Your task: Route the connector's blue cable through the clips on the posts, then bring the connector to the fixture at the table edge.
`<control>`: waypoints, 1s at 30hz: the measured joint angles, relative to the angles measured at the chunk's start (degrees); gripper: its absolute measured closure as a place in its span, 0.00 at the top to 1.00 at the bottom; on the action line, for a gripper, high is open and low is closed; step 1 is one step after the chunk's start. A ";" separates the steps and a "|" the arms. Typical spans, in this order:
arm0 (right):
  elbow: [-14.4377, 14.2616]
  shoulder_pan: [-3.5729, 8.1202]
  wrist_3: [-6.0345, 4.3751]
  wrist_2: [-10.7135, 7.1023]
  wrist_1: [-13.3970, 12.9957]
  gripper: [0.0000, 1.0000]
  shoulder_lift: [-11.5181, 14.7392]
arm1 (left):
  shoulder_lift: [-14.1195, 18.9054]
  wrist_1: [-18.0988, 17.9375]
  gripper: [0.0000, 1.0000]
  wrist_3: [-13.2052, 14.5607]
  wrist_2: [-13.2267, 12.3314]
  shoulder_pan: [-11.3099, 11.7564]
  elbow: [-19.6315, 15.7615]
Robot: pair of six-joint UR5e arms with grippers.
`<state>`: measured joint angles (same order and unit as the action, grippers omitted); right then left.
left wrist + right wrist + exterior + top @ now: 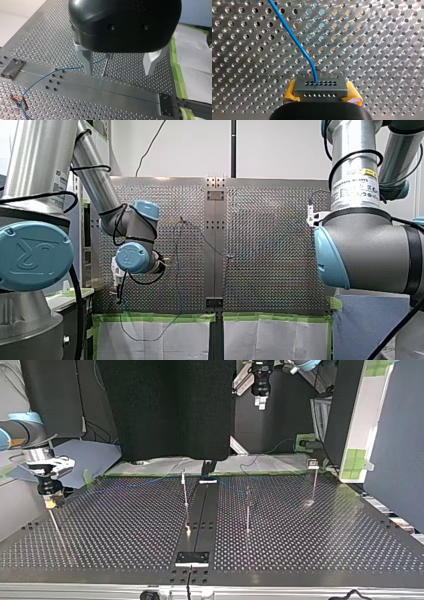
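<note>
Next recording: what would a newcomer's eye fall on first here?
The small grey metal connector block clamped between the yellow pads of my right pincer, its thin blue cable leading away over the perforated metal table. Next, my left pincer, open above the table near a thin metal post.

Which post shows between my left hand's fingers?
The thin upright post beyond the centre strip, seen in the left hand's open gap. The other post, orange-marked at its top, stands off to the side.
</note>
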<state>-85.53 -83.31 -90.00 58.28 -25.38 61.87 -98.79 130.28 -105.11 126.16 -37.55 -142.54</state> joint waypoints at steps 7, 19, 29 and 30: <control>0.02 -0.12 -0.02 -0.01 -0.46 0.00 -0.15 | -0.01 -0.02 1.00 0.00 0.04 0.00 0.00; -0.01 -0.24 -0.03 0.01 -1.58 0.00 -0.37 | 0.01 -0.02 1.00 0.00 0.16 0.00 0.00; 0.04 -0.75 0.31 -0.01 -1.91 0.63 -0.43 | 0.00 -0.02 1.00 0.00 0.02 0.00 0.01; 0.04 -0.76 0.31 0.01 -1.87 0.63 -0.43 | 0.00 -0.02 1.00 0.00 0.01 0.00 0.02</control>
<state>-85.49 -84.07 -89.69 58.29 -27.26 61.43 -98.79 130.26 -105.11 126.18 -37.55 -142.52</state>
